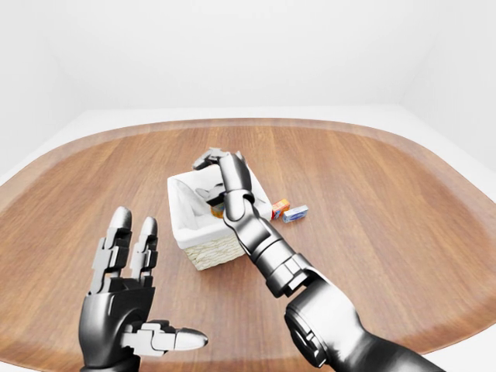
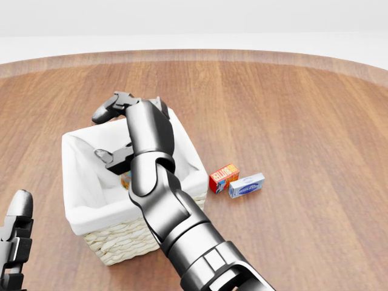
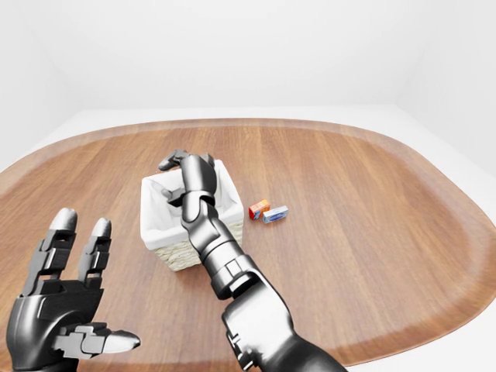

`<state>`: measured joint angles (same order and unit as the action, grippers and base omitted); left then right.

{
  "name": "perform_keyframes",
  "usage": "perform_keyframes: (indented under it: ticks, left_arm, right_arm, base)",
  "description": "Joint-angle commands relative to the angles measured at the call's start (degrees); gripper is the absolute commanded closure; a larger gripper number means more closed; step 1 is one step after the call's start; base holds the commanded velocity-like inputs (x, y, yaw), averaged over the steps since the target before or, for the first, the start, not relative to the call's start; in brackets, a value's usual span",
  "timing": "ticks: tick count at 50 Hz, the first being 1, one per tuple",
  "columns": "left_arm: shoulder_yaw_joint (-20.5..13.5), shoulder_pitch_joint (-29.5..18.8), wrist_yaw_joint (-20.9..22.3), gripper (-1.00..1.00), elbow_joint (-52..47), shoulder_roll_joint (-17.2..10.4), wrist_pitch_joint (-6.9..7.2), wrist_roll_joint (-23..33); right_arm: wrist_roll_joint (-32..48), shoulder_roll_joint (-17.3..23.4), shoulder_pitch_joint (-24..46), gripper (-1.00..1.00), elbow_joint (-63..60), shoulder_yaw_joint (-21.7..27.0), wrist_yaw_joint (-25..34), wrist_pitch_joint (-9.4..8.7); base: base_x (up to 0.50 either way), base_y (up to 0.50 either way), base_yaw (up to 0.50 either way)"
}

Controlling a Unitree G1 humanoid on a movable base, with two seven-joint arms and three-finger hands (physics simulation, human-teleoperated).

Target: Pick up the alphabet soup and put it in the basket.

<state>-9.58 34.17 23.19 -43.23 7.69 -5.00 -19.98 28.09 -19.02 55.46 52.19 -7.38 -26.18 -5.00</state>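
Note:
A white-lined wicker basket [image 2: 119, 244] stands on the wooden table, left of centre in the head view. Inside it, a small patch of a coloured can [image 2: 125, 179], likely the alphabet soup, shows beside my right forearm; most of it is hidden by the arm. My right hand [image 2: 107, 133] hangs over the basket's opening with its fingers [image 2: 113, 105] spread and nothing in them. My left hand [image 1: 133, 283] is raised at the lower left of the left-eye view, open and empty, well away from the basket.
A small red box [image 2: 224, 177] and a blue-and-white box [image 2: 246, 185] lie on the table [image 2: 303, 121] just right of the basket. The table's rounded edge [image 1: 434, 329] and white floor lie beyond.

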Motion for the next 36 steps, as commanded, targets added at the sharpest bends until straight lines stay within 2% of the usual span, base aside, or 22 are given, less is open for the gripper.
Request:
perform_keyframes:
  ticks: [1, 36]
  left_arm:
    - [-0.3, 0.1, 0.3, -1.00, -0.1, 0.2, 0.00, -0.2]
    - [-0.2, -0.3, 0.2, -1.00, 0.0, 0.2, 0.00, 0.1]
  right_arm:
    - [0.7, -0.4, 0.3, -1.00, 0.2, -0.3, -1.3, 0.00]
    - [1.3, -0.7, -0.1, -1.00, 0.0, -0.3, -0.7, 0.00]
  base:
    - [0.00, 0.00, 0.00]
    - [0.00, 0.00, 0.00]
